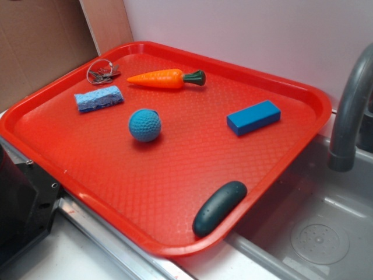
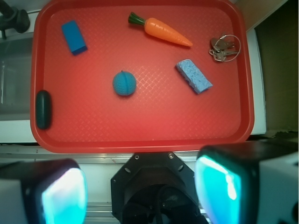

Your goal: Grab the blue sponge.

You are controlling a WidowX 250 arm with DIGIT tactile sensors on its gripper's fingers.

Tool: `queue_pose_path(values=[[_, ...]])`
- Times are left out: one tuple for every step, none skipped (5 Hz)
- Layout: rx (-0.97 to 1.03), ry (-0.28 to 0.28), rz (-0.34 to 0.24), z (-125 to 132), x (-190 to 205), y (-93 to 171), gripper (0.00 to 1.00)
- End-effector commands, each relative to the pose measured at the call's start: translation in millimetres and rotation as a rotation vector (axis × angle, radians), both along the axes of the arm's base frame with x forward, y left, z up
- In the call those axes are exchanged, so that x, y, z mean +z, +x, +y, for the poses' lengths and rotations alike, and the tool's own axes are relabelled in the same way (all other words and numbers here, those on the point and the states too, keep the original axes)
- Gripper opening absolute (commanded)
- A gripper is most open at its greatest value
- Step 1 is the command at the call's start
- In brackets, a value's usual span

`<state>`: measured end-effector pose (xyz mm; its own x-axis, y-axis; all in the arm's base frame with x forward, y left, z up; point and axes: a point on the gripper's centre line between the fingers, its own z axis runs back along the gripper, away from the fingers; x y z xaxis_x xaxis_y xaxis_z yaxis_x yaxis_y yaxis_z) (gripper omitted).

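The blue sponge [image 1: 98,98] [image 2: 194,76] is a pale, porous oblong lying flat on the red tray [image 1: 175,175] [image 2: 140,126], near its far left corner in the exterior view. In the wrist view my gripper [image 2: 140,193] hangs high above the tray's near edge, well short of the sponge. Its two cyan pads [image 2: 63,198] stand wide apart with nothing between them, so it is open. The gripper itself does not show in the exterior view.
On the tray also lie a dimpled blue ball [image 1: 144,125] [image 2: 124,83], a hard blue block [image 1: 253,117] [image 2: 74,37], an orange carrot [image 1: 166,78] [image 2: 161,29], a key ring [image 1: 102,73] [image 2: 224,48] and a dark green oblong [image 1: 219,207] [image 2: 43,109]. A sink faucet [image 1: 352,111] stands at the right.
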<state>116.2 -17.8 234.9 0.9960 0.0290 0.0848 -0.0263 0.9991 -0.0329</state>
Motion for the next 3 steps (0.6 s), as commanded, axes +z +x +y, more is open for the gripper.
queue_pose_path(values=[[0.0,0.0,0.0,0,0,0,1.0],[0.013,0.013,0.016,8,-2,27,1.0],[-0.006,0.023,0.004,13,-3,48,1.0]])
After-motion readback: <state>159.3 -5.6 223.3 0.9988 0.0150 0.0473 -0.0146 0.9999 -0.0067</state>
